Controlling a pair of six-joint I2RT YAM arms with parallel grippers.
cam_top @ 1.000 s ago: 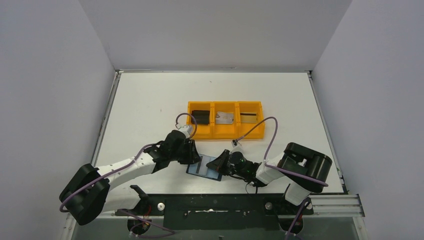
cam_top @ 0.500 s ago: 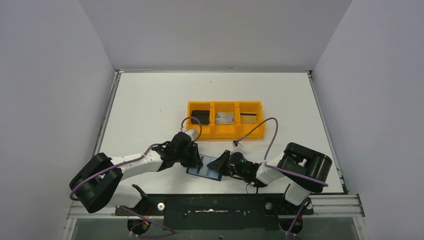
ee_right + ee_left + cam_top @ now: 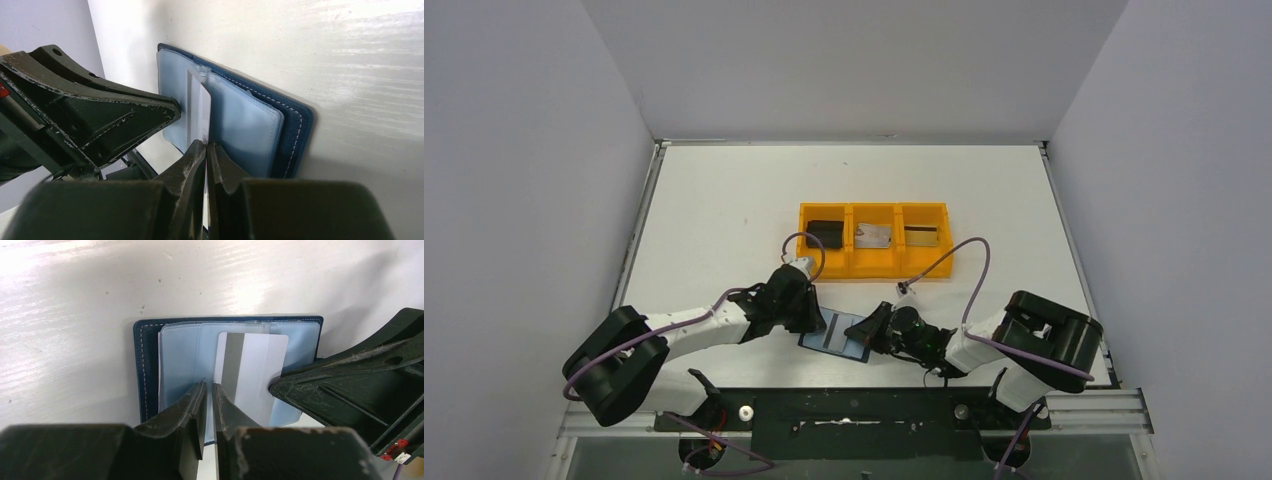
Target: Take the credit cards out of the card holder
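Note:
The navy card holder [image 3: 842, 342] lies open near the table's front edge, its light blue pockets facing up [image 3: 175, 360]. A white card with a grey stripe [image 3: 252, 375] sticks partly out of a pocket. My right gripper [image 3: 206, 143] is shut on that card's edge [image 3: 199, 112], and it also shows in the top view [image 3: 871, 330]. My left gripper [image 3: 208, 385] is shut, its tips pressing on the holder's inside beside the card; from above it sits at the holder's left edge [image 3: 812, 318]. A silver-grey card [image 3: 873, 236] and a gold-tan card [image 3: 921, 235] lie in the tray.
The orange three-compartment tray [image 3: 874, 272] stands just beyond the holder, with a black object [image 3: 824, 233] in its left compartment. Purple cables loop over both wrists. Grey walls close in the table on the left, right and back.
The left gripper came down onto the holder's left side. The right arm has drawn back a little to the right, and the card's stripe now shows on the holder.

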